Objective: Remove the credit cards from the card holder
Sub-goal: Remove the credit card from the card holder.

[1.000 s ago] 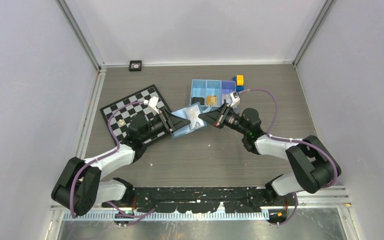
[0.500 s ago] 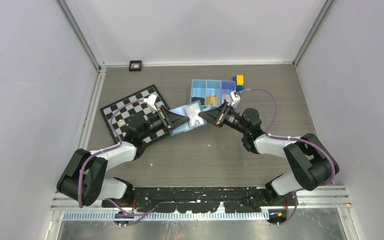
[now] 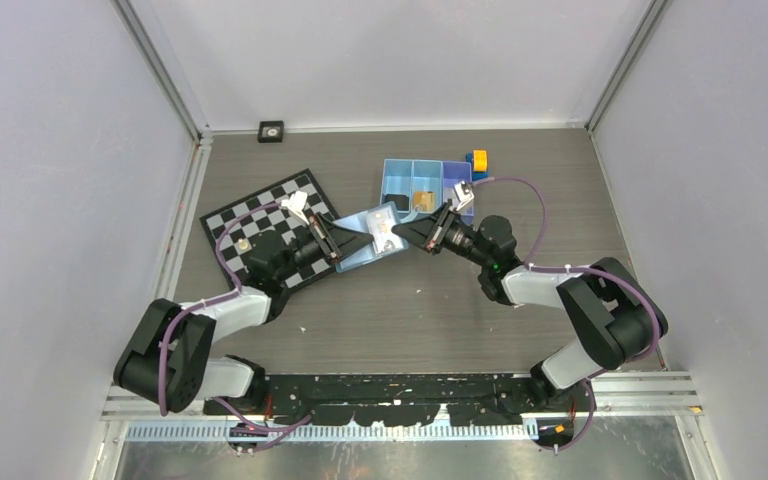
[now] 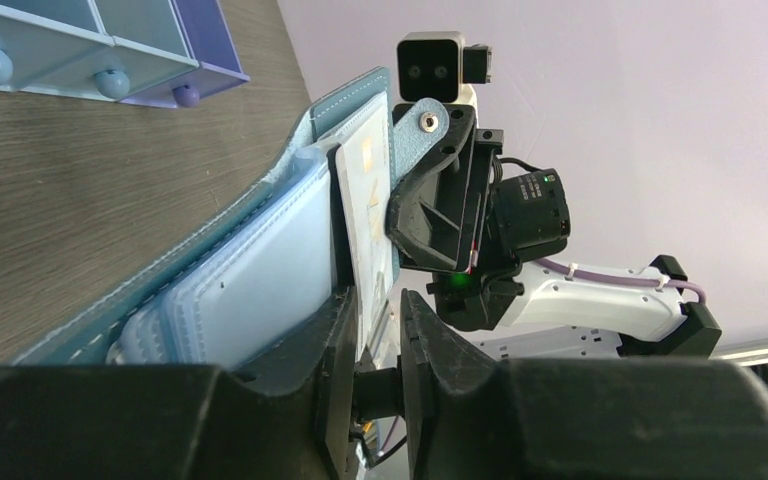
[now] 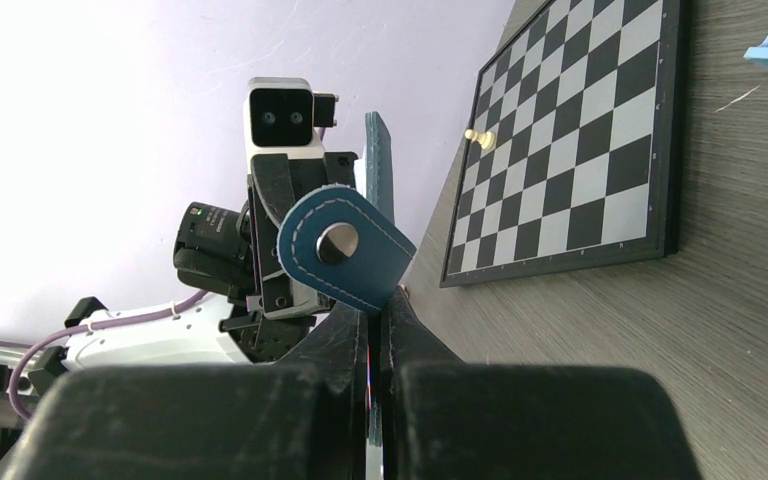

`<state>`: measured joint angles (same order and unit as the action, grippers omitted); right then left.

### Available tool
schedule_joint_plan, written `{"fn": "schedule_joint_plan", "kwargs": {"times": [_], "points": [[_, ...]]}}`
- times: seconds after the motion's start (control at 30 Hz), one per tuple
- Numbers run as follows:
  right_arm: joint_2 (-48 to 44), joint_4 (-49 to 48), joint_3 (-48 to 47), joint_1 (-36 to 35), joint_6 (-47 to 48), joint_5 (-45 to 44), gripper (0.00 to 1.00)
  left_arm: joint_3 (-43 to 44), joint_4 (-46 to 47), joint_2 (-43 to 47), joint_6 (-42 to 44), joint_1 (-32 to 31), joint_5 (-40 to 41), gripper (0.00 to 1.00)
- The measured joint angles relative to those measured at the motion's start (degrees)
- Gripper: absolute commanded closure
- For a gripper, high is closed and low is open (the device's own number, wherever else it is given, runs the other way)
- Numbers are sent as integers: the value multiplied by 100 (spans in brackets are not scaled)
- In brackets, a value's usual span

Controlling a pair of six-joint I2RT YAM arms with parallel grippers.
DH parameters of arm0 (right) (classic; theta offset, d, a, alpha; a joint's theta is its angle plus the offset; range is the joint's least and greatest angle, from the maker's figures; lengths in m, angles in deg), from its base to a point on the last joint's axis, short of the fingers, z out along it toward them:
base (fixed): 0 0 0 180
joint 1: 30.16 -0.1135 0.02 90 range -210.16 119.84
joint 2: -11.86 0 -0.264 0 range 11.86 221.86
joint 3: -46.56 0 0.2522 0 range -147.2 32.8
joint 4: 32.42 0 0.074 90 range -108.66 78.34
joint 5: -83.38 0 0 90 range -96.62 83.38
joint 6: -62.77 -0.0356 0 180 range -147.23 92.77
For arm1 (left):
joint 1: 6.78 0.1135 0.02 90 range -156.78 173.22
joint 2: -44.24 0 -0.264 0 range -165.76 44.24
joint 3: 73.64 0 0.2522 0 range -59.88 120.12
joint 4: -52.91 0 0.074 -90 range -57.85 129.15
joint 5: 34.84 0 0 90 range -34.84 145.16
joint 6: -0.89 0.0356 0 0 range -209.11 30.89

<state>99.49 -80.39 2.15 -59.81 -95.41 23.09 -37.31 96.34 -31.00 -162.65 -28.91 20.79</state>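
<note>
Fingers of my left gripper have narrowed around the edge of the pale credit card; I cannot tell if they pinch it yet. My right gripper stays clenched on the open card holder, held up between my 2 arms. Pulling should come next.

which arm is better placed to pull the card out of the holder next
Left. The left end effector straddles the card sticking out of the holder, jaws slightly apart. The right end effector is shut on the holder, steadying it.
</note>
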Motion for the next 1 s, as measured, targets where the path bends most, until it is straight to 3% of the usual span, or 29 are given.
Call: {"fn": "schedule_joint_plan", "kwargs": {"times": [0.23,0.47,0.6,0.8,0.87,1.0], "points": [[0,94,-52,-79,103,-26,100,0,92,-153,-103,20,-46,82],[0,155,-63,-105,210,-44,99,107,-337,-170,81,20,-44,99],[0,229,-63,-107,214,-57,80,116,-479,-83,195,20,-42,100],[0,240,-61,-201,208,15,73,129,-802,234,402,7,-4,100],[0,240,-55,-197,208,24,75,155,-999,330,507,7,28,100],[-2,216,13,-111,175,26,91,186,-1375,481,686,0,136,100]]}}
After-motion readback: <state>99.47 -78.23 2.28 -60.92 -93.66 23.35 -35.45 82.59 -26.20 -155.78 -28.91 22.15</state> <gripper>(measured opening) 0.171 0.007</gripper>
